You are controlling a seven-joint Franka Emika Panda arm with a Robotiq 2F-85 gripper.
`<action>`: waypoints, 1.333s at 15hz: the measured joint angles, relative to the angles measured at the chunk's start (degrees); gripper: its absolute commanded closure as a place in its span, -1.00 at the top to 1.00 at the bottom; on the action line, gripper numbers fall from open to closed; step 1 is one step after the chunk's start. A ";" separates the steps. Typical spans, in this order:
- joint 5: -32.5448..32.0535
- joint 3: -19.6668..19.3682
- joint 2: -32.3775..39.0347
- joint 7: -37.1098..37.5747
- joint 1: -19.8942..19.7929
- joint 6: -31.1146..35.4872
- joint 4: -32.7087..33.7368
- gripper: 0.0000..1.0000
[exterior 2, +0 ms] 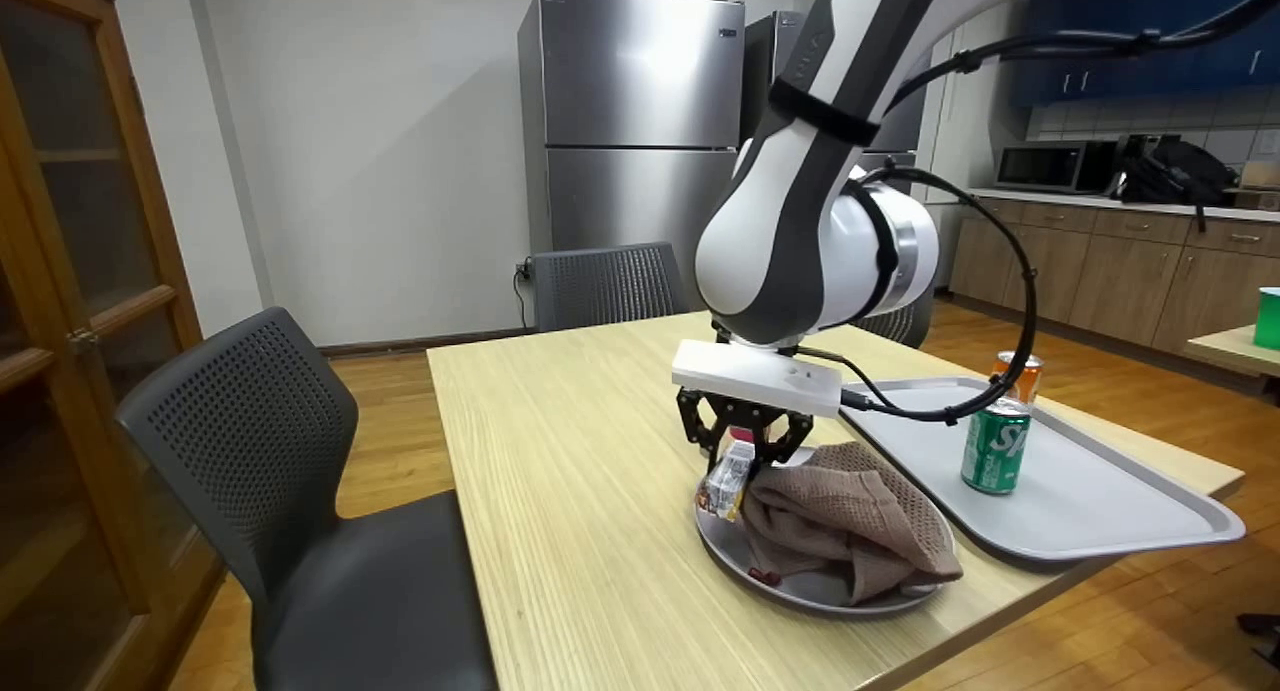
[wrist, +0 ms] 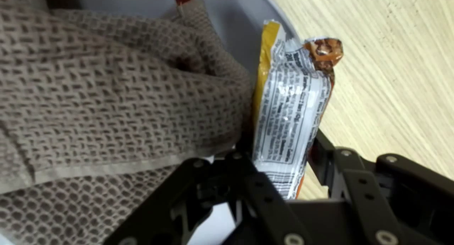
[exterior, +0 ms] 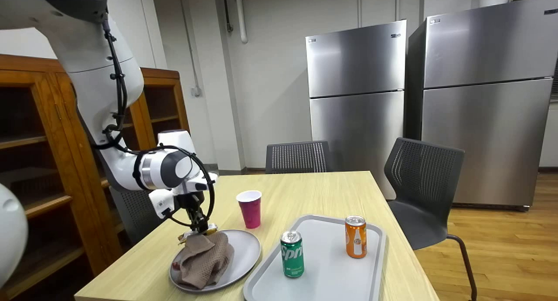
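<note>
My gripper [wrist: 282,145] is shut on a wrapped snack bar [wrist: 291,106], with one finger on each side of it. The bar has a white label side and yellow and orange-brown edges. In an exterior view the bar [exterior 2: 728,481] is tilted at the near-left rim of a grey plate [exterior 2: 722,551]; whether it touches the plate I cannot tell. A crumpled brown towel [exterior 2: 850,511] lies on the plate, right beside the gripper [exterior 2: 742,463]. A small red item [exterior 2: 765,577] shows at the towel's edge; the rest of it is hidden.
A grey tray [exterior: 322,283] beside the plate holds a green Sprite can [exterior: 292,254] and an orange can [exterior: 355,238]. A magenta cup [exterior: 250,210] stands behind the plate. Dark chairs [exterior 2: 250,471] stand around the wooden table [exterior 2: 560,491].
</note>
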 measured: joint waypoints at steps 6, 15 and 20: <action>-4.02 -1.37 -0.89 2.65 5.38 -0.06 0.58 -0.62; -6.08 -2.33 -0.88 3.53 6.26 -0.10 0.61 -0.62; -6.08 -4.18 -0.86 3.53 6.07 -0.11 -0.47 -0.62</action>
